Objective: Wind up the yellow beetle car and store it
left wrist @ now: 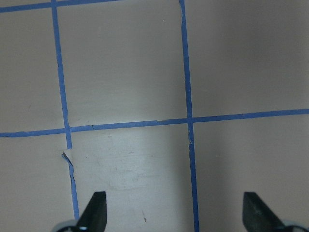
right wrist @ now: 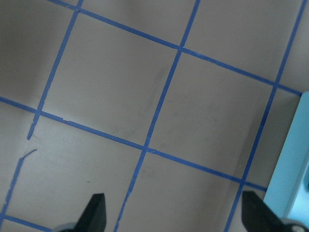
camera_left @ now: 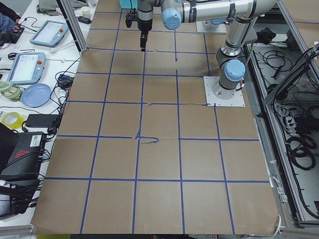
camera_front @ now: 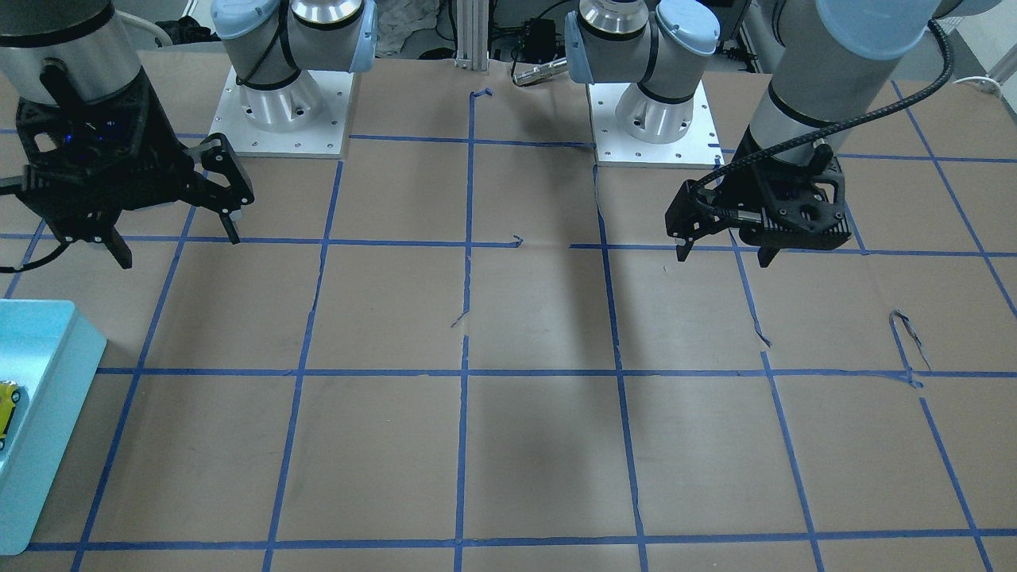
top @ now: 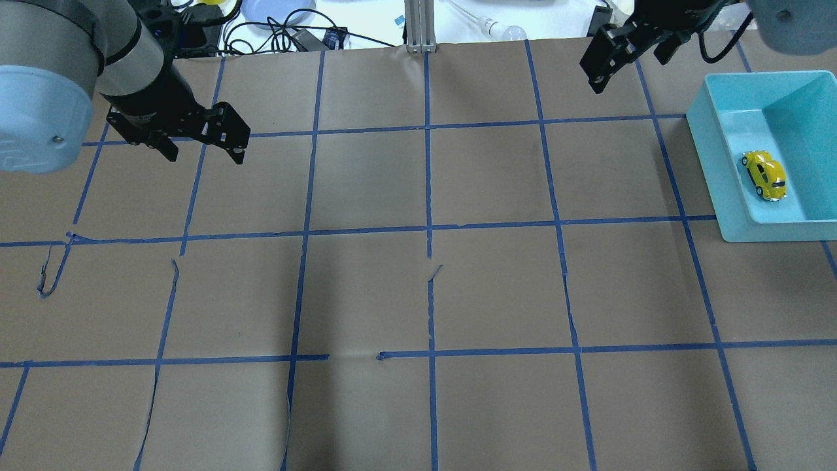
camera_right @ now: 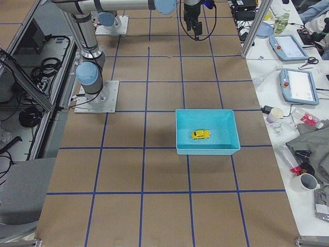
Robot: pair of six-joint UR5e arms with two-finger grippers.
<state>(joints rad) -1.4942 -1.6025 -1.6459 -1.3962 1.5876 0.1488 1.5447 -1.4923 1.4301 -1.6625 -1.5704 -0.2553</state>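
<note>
The yellow beetle car [top: 764, 175] lies inside a teal bin [top: 713, 176] at the table's right end. It also shows in the exterior right view [camera_right: 200, 134] and at the left edge of the front view [camera_front: 6, 409]. My right gripper [top: 628, 69] hangs open and empty above the table, left of the bin, apart from it. The right wrist view shows its open fingertips and the bin's corner [right wrist: 294, 169]. My left gripper [top: 206, 157] hangs open and empty over the table's left half, far from the car. The left wrist view shows only its fingertips [left wrist: 95, 212] and bare paper.
Brown paper with a blue tape grid [top: 428, 229] covers the table. The two arm base plates [camera_front: 278, 119] [camera_front: 651, 119] stand at the robot's side. Cables, a blue plate [top: 281, 10] and tablets [camera_right: 300, 85] lie beyond the far edge.
</note>
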